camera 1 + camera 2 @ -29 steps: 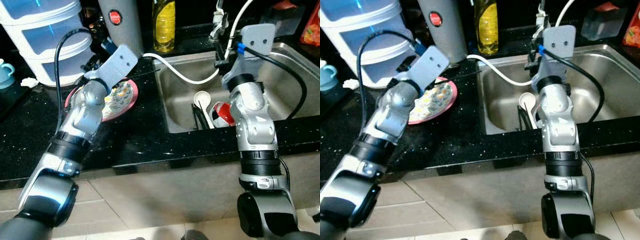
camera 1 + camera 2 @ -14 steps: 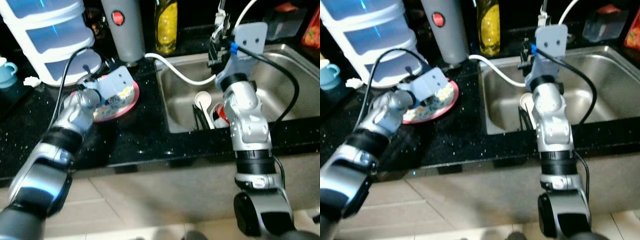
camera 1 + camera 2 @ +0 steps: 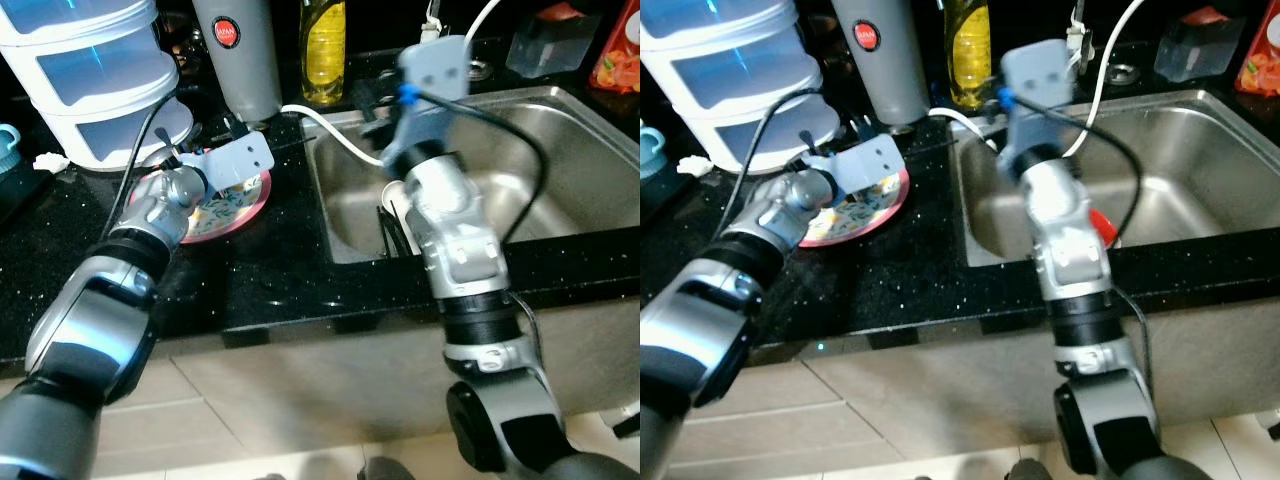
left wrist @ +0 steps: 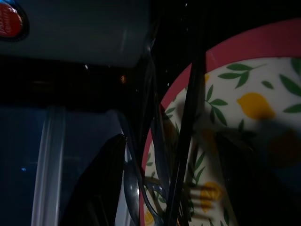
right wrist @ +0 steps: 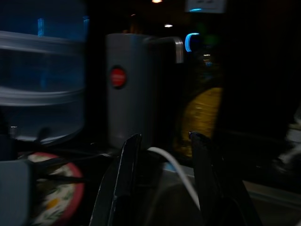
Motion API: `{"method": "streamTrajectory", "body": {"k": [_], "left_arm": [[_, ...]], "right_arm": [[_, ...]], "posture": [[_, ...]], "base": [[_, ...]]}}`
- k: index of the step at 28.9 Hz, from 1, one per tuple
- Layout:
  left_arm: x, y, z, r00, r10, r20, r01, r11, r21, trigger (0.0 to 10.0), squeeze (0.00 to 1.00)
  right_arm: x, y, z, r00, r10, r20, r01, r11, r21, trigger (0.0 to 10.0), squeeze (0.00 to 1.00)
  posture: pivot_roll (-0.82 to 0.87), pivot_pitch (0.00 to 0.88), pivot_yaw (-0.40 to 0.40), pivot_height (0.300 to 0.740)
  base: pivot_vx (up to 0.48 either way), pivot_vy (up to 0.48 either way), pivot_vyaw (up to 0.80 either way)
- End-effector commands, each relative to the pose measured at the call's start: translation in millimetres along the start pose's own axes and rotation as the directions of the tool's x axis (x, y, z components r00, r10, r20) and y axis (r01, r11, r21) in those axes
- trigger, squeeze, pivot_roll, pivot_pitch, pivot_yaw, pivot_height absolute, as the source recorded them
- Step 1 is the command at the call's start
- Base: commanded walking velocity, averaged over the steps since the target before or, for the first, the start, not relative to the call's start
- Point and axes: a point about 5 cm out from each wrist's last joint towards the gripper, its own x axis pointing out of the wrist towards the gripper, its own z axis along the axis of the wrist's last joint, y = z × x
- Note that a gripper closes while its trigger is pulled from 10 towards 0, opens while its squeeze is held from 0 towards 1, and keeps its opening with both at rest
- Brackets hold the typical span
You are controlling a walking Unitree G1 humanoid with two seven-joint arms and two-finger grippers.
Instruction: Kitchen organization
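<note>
The lemon-patterned plate (image 3: 228, 200), pink-rimmed, lies flat on the black countertop (image 3: 280, 280) just left of the steel sink (image 3: 560, 150), and it serves here as the landmark. The left gripper (image 4: 174, 174) hovers low over the plate's far rim, its two black fingers (image 4: 101, 188) spread apart with the rim, a thin dark rod and what looks like a fork (image 4: 197, 200) between them; whether they touch the plate cannot be told. Behind the plate stands a grey thermos jug (image 3: 238, 55) with a red round label, and beside that, further from the plate, a yellow bottle of dish soap (image 3: 324, 50). To the plate's far left rises a stack of translucent white containers (image 3: 95, 75), with a small teal cup (image 3: 8, 140) at the counter's edge beyond. A white hose (image 3: 335, 135) runs from near the jug across the sink's corner. The right gripper (image 5: 162, 179) is raised above the sink's left rim, on the side facing the plate, its fingers (image 5: 127, 169) parted with nothing between them, pointing toward the jug. Inside the sink, partly hidden by the right arm, lie a white ladle-like utensil (image 3: 398, 195) and a red item (image 3: 1102, 225).
</note>
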Motion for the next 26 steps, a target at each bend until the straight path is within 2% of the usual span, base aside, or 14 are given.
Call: {"method": "streamTrajectory", "body": {"k": [1,4,5,7,10,12,13,14,15,17,18,19,20,26], "left_arm": [[2.9,-26.1,-15.5,0.994,-0.081,-0.073,0.083,0.996,0.020,9.4,0.00],[2.9,-26.7,-17.0,0.994,-0.079,-0.078,0.081,0.997,0.020,9.4,0.00],[2.6,-27.7,-20.2,0.993,-0.077,-0.088,0.080,0.996,0.029,8.7,0.00],[2.6,-27.7,-20.2,0.993,-0.077,-0.088,0.080,0.996,0.029,8.7,0.00],[1.2,-27.0,-29.0,0.991,-0.061,-0.117,0.066,0.997,0.046,7.8,0.00],[1.2,-27.0,-29.0,0.991,-0.061,-0.117,0.066,0.997,0.046,7.8,0.00],[-0.6,-23.6,-36.5,0.989,-0.044,-0.141,0.052,0.997,0.049,6.5,0.00],[-0.6,-23.6,-36.5,0.989,-0.044,-0.141,0.052,0.997,0.049,6.5,0.00],[-2.8,-20.0,-44.2,0.986,-0.029,-0.167,0.038,0.998,0.054,5.0,0.00],[-6.5,-17.0,-56.7,0.978,-0.012,-0.207,0.025,0.998,0.062,3.6,0.00],[-6.5,-17.0,-56.7,0.978,-0.012,-0.207,0.025,0.998,0.062,3.6,0.00],[-9.2,-16.6,-65.3,0.971,-0.001,-0.237,0.017,0.998,0.063,1.1,0.00],[-10.7,-16.1,-69.9,0.967,0.004,-0.256,0.013,0.998,0.066,0.0,0.00],[-13.6,-14.4,-77.6,0.958,0.021,-0.287,0.002,0.997,0.077,0.0,0.00]], "right_arm": [[-0.3,18.0,8.8,0.997,0.081,0.016,-0.081,0.996,0.041,10.0,0.00],[-0.8,22.2,9.5,0.995,0.098,0.016,-0.098,0.994,0.053,10.0,0.00],[-0.9,26.2,10.1,0.993,0.113,0.014,-0.114,0.992,0.063,10.0,0.00],[-0.9,26.2,10.1,0.993,0.113,0.014,-0.114,0.992,0.063,10.0,0.00],[-0.6,33.0,11.5,0.990,0.137,0.013,-0.138,0.987,0.078,10.0,0.00],[-0.6,33.0,11.5,0.990,0.137,0.013,-0.138,0.987,0.078,10.0,0.00],[-1.1,34.8,12.7,0.989,0.146,0.013,-0.147,0.986,0.082,10.0,0.00],[-1.1,34.8,12.7,0.989,0.146,0.013,-0.147,0.986,0.082,10.0,0.00],[-3.2,34.7,13.8,0.989,0.151,0.010,-0.151,0.985,0.084,10.0,0.00],[-8.0,31.5,12.4,0.989,0.145,-0.006,-0.144,0.986,0.085,10.0,0.00],[-8.0,31.5,12.4,0.989,0.145,-0.006,-0.144,0.986,0.085,10.0,0.00],[-12.3,28.9,9.0,0.991,0.130,-0.028,-0.127,0.988,0.088,10.0,0.00],[-14.3,27.7,8.3,0.992,0.123,-0.034,-0.119,0.989,0.089,10.0,0.00],[-16.8,21.5,7.7,0.995,0.097,-0.037,-0.094,0.992,0.081,10.0,0.00]], "posture": [[-0.11,0.176,0.046,0.740],[-0.12,0.181,0.043,0.740],[-0.12,0.197,0.030,0.740],[-0.12,0.197,0.030,0.740],[-0.13,0.216,0.008,0.740],[-0.13,0.216,0.008,0.740],[-0.14,0.222,-0.008,0.740],[-0.14,0.222,-0.008,0.740],[-0.14,0.233,-0.017,0.740],[-0.14,0.243,-0.020,0.740],[-0.14,0.243,-0.020,0.740],[-0.15,0.248,-0.016,0.740],[-0.15,0.241,-0.010,0.740],[-0.16,0.219,0.005,0.740]], "base": [[0.000,0.000,0.00],[0.000,0.000,0.00],[0.000,0.000,0.00],[0.000,0.000,0.00],[0.000,0.000,0.00],[0.000,0.000,0.00],[0.000,0.000,0.00],[0.000,0.000,0.00],[0.000,0.000,0.00],[0.000,0.000,0.00],[0.000,0.000,0.00],[0.000,0.000,0.00],[0.000,0.000,0.00],[0.000,0.000,0.00]]}}
